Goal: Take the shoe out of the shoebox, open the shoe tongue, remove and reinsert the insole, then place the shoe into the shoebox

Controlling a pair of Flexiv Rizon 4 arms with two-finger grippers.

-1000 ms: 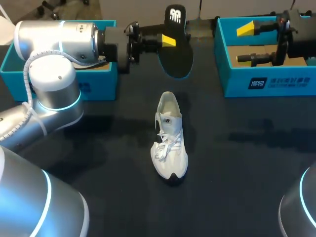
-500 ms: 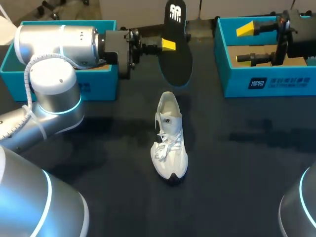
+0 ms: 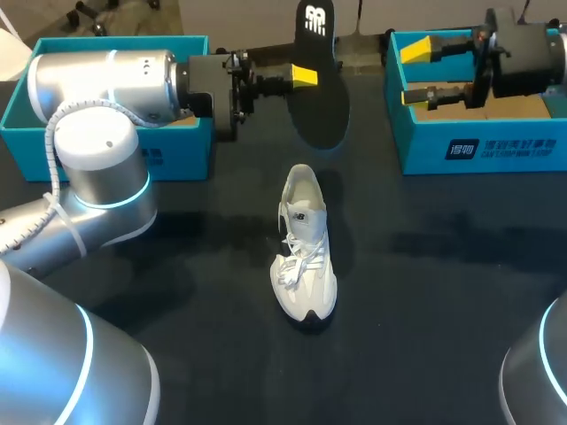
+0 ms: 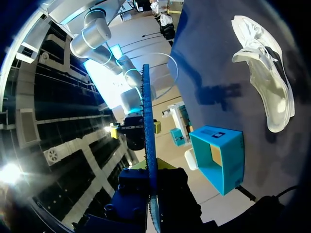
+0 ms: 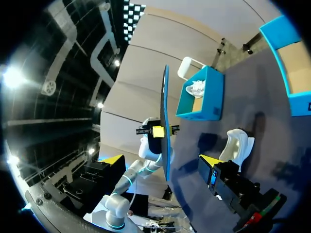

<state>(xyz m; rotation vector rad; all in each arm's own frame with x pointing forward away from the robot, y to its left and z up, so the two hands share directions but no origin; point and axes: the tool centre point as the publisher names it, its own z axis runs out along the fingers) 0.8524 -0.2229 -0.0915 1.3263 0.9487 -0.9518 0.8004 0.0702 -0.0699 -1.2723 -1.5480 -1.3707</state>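
The white shoe (image 3: 306,243) lies on the dark table, toe toward me, its opening toward the back. My left gripper (image 3: 301,77) is shut on the black insole (image 3: 317,97), holding it on edge above the table behind the shoe. In the left wrist view the insole (image 4: 148,131) runs edge-on out from between the left gripper (image 4: 149,177), with the shoe (image 4: 265,73) off to one side. My right gripper (image 3: 416,73) hangs open over the right shoebox (image 3: 483,150), pointing at the insole. Ahead of the right gripper (image 5: 163,160) stands the insole (image 5: 165,121), and the shoe (image 5: 238,143) lies off to one side.
A second blue box (image 3: 173,155) stands at the back left, partly hidden by my left arm (image 3: 97,159); white paper lies in it (image 5: 197,87). The shoe has bare table on both sides and in front.
My right gripper has moved left over its box toward the insole, still open. The left gripper shifted the insole slightly right. The shoe stayed put.
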